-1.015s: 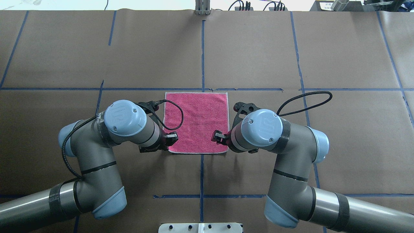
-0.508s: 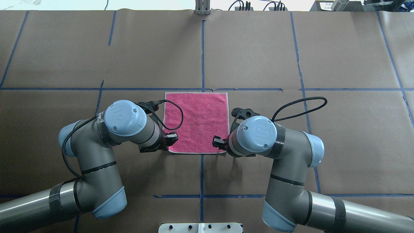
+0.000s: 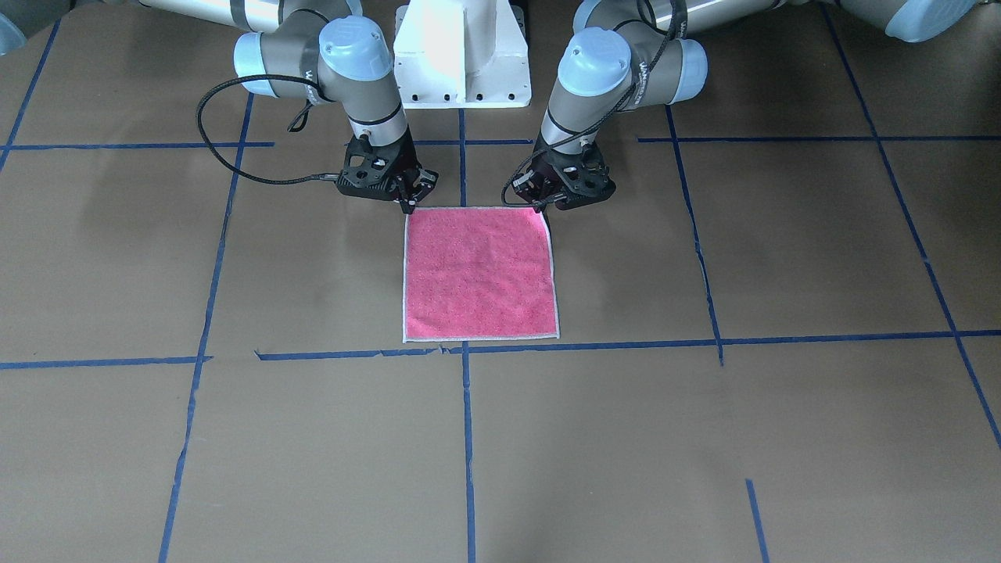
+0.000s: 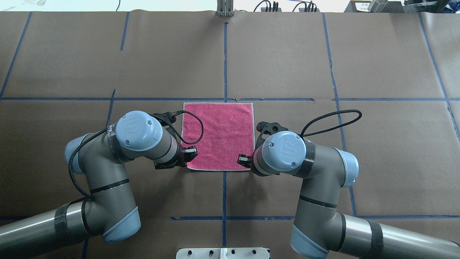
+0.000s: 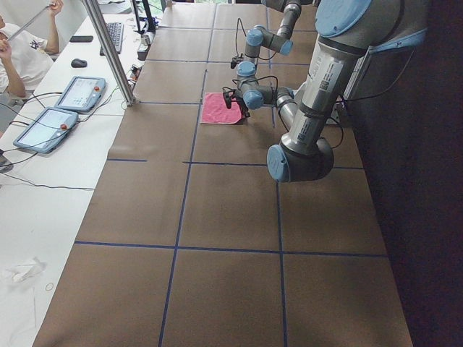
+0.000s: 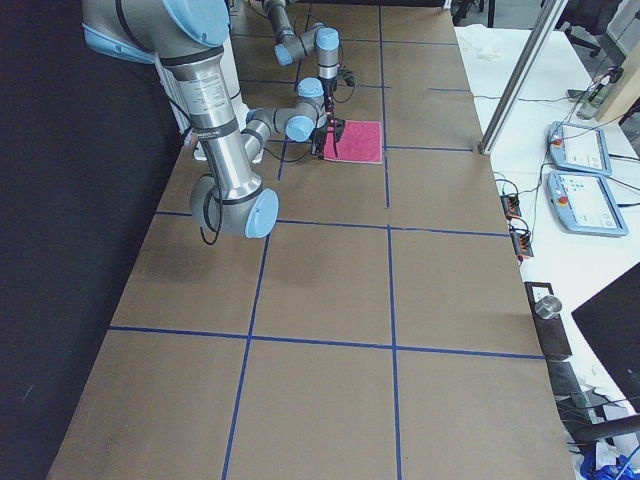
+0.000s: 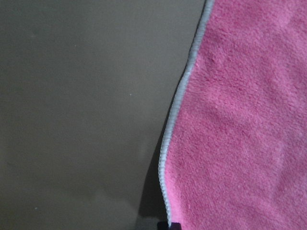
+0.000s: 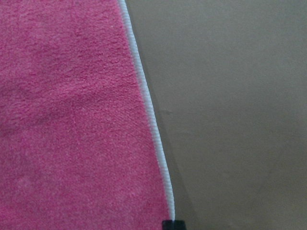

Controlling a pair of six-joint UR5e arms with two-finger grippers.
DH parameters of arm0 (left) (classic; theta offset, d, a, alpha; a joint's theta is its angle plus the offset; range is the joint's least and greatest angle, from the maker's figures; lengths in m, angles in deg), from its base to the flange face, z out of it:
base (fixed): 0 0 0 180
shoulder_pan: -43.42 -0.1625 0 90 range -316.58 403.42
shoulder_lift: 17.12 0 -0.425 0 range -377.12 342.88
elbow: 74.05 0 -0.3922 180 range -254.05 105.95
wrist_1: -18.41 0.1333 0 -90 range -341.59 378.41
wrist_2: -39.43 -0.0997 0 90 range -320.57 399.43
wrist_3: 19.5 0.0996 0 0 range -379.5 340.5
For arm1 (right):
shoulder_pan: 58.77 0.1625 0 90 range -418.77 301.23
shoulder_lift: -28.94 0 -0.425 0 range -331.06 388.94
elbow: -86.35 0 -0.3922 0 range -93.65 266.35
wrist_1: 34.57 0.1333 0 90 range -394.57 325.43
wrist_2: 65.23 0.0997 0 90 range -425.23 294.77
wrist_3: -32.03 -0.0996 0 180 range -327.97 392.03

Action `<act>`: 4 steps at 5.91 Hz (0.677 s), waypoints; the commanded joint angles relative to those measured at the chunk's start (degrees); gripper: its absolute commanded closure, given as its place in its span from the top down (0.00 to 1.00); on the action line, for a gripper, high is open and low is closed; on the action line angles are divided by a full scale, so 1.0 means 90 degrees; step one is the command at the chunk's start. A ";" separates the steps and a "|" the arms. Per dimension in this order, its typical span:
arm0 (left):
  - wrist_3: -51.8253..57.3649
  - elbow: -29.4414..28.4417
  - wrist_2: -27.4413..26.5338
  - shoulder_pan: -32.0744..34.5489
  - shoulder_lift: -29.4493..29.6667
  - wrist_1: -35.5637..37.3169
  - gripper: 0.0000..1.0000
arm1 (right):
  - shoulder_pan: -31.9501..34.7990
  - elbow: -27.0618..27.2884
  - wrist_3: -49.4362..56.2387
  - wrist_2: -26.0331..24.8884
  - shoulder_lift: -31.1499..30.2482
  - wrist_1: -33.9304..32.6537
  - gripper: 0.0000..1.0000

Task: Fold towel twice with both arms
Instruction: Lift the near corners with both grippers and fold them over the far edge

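Note:
The towel (image 4: 218,135) lies mostly flat on the table, pink face up, with its pale border showing all round; it also shows in the front-facing view (image 3: 478,272). My left gripper (image 4: 191,154) is low at the towel's near left corner; it also shows in the front-facing view (image 3: 539,206). My right gripper (image 4: 241,159) is low at the near right corner, also seen from the front (image 3: 408,206). Each wrist view shows one narrow black tip on the towel's border (image 7: 169,143) (image 8: 152,120), so the fingers look closed together. The towel's near left corner is lifted slightly.
Brown paper with blue tape lines (image 4: 225,61) covers the table. The white pedestal base (image 3: 461,55) stands behind the towel on the robot's side. Cables and plugs (image 4: 267,6) sit at the far edge. Operator desks with tablets (image 5: 76,94) lie beyond the table.
My right gripper has lowered slightly at the towel's near right corner and closed. The left arm and the towel have not moved.

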 commanded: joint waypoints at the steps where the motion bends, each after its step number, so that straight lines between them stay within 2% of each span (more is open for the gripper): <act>1: 0.0000 0.0019 0.0004 0.0093 0.0029 0.0000 0.00 | 0.0018 0.0098 0.0000 0.0000 -0.0006 0.0023 0.00; 4: 0.0029 -0.0097 0.0034 0.0397 0.0175 0.0019 0.00 | 0.0437 0.0109 0.0048 0.0010 0.0090 0.0101 0.00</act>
